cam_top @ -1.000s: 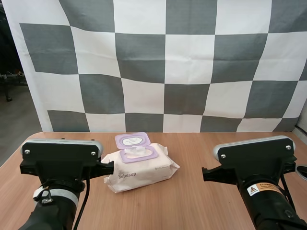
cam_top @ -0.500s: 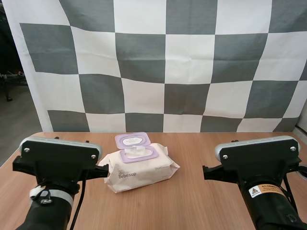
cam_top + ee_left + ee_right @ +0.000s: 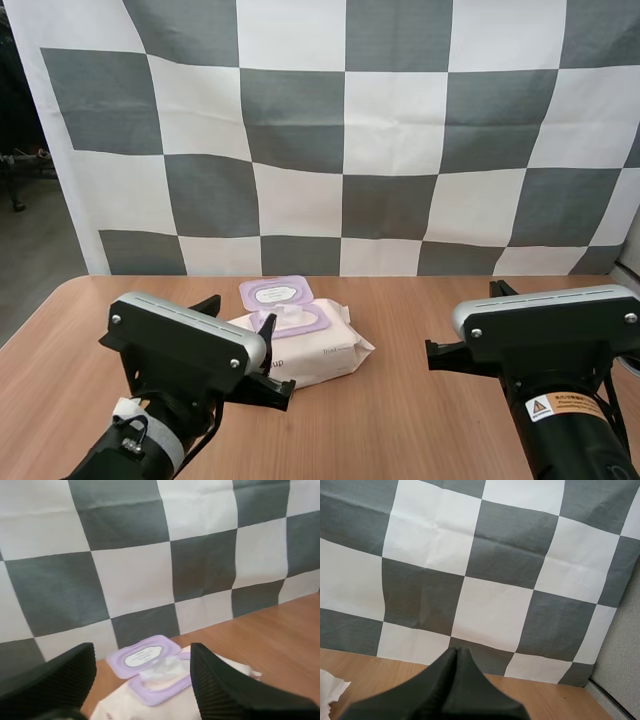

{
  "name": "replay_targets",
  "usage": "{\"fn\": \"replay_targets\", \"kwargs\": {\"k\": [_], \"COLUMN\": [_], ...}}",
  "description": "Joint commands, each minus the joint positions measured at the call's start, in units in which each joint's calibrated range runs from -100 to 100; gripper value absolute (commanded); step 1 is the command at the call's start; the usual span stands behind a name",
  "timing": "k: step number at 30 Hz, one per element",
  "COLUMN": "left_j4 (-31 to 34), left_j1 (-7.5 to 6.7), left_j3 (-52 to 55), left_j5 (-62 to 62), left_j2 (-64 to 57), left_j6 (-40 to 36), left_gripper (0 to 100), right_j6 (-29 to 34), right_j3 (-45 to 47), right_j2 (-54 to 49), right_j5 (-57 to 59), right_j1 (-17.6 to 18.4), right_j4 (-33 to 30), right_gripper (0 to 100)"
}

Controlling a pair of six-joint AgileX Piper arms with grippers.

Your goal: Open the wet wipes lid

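Bearing open wipes pack (image 3: 322,345): wooden table (image 3: 400,405)

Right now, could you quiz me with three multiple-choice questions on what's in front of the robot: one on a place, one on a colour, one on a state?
1. Where is the wipes pack?
A on the table
B in a tray
C in a pot

2. What colour is its lid?
A green
B purple
C red

3. How is the left hand?
A shut on nothing
B open
C gripping the lid

Answers:
1 A, it lies on the bare wood.
2 B, the flipped-back flap is lilac.
3 B, its fingers stand apart with nothing between them.
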Motion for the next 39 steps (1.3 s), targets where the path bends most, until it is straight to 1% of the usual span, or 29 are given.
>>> {"fn": "replay_targets", "kwargs": {"k": [1,2,7,9,14,18,23,27,29,30,33,35,36,38,39], "left_j4": [-4.85,-4.85,-4.80,-4.92,-5.16,-5.16,-5.16,-4.89,-3.27,-1.48,12.13,16.08,20.30,30.85,34.91], "left_j1": [-0.23,-0.23,-0.30,-0.30,-0.30,-0.30,-0.30,-0.30,-0.30,-0.30,-0.30,-0.30,-0.30,-0.30,-0.30], "left_j3": [0.00,0.00,0.00,0.00,0.00,0.00,0.00,0.00,0.00,0.00,0.00,0.00,0.00,0.00,0.00], "left_j5": [-3.80,-7.62,-25.91,-29.17,-17.02,-15.72,-9.15,-8.88,-8.72,-8.37,-8.13,-6.91,-6.66,-7.74,-8.86], "left_j2": [-0.68,-1.02,-1.96,-1.96,-1.96,-1.96,-1.96,-1.96,-1.96,-1.96,-1.96,-1.96,-1.96,-1.96,-1.96], "left_j6": [-5.01,-5.58,-6.18,-7.00,-10.89,-10.89,-10.89,-10.89,-10.89,-10.89,-10.89,-13.33,-16.59,-27.77,-32.74], "left_gripper": [97,100,100,100,100,100,100,100,100,100,100,100,100,100,100], "right_j6": [0.02,0.02,0.02,0.02,0.02,0.02,0.02,0.02,0.02,0.02,0.02,0.02,0.02,0.02,0.02], "right_j3": [0.04,0.04,0.04,0.04,0.04,0.04,0.04,0.04,0.04,0.04,0.04,0.04,0.04,0.04,0.04], "right_j2": [0.00,0.00,0.00,0.00,0.00,0.00,0.00,0.00,0.00,0.00,0.00,0.00,0.00,0.00,0.00], "right_j5": [0.13,0.13,0.13,0.13,0.13,0.13,0.13,0.13,0.13,0.13,0.13,0.13,0.13,0.13,0.13], "right_j1": [0.02,0.02,0.02,0.02,0.02,0.02,0.02,0.02,0.02,0.02,0.02,0.02,0.02,0.02,0.02], "right_j4": [-0.01,-0.01,-0.01,-0.01,-0.01,-0.01,-0.01,-0.01,-0.01,-0.01,-0.01,-0.01,-0.01,-0.01,-0.01], "right_gripper": [0,0,0,0,0,0,0,0,0,0,0,0,0,0,0]}}
